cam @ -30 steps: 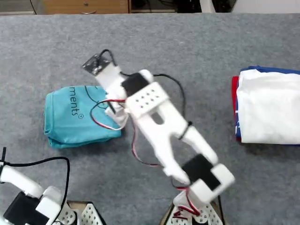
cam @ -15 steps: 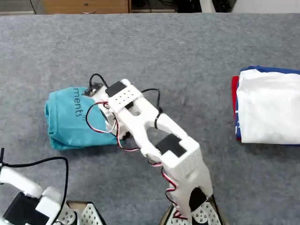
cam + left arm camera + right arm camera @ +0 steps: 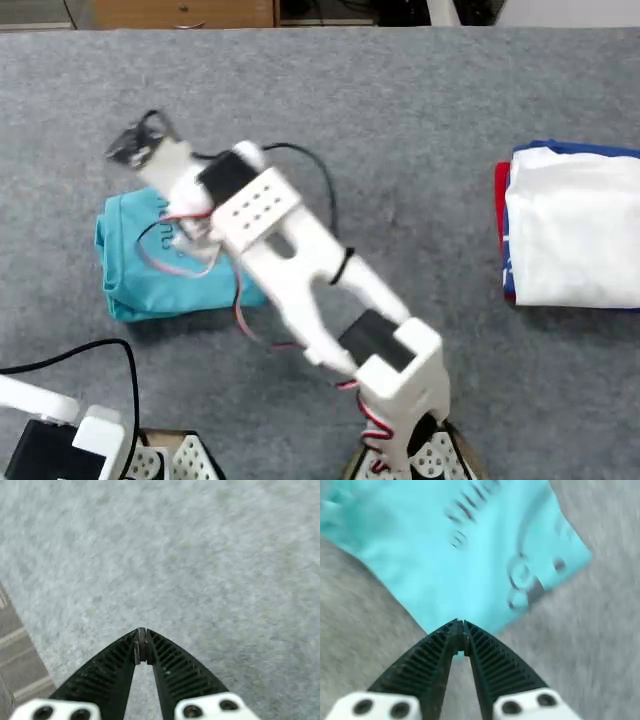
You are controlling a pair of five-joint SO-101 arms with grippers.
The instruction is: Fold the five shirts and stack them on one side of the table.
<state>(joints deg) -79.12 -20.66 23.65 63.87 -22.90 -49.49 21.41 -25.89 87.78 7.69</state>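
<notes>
- Left end effector [image 3: 141, 647]: we log its black ribbed fingers [image 3: 107, 672] as pressed together at the tips, with nothing between them. It hangs over bare grey desk [image 3: 210, 560]. Past the desk's edge a brown striped surface [image 3: 17, 667] shows.
- Left arm [image 3: 55, 425]: white, sitting low at the near left corner of the high view, well apart from the cloth.
- Teal shirt [image 3: 135, 275]: folded into a compact rectangle with dark print on its upper face. It lies flat on the left half of the desk.
- Right arm [image 3: 300, 260]: runs from its base at the near middle of the desk, diagonally away and to the left. Its wrist section is over the far right part of the teal shirt, with red and white wires looping beside it.
- Right end effector [image 3: 461, 637]: fingers closed tip to tip. The tips sit over the teal shirt's edge, where teal cloth meets grey desk. The wrist view is blurred, so we cannot tell whether any cloth is caught between them.
- Folded stack at the desk's right edge, well apart from the teal shirt and cut off by the side of the high view. A white shirt [image 3: 575, 225] lies on top. Beneath it a blue layer [image 3: 575, 148] shows along the far side and a red layer [image 3: 500, 220] along the left side.
</notes>
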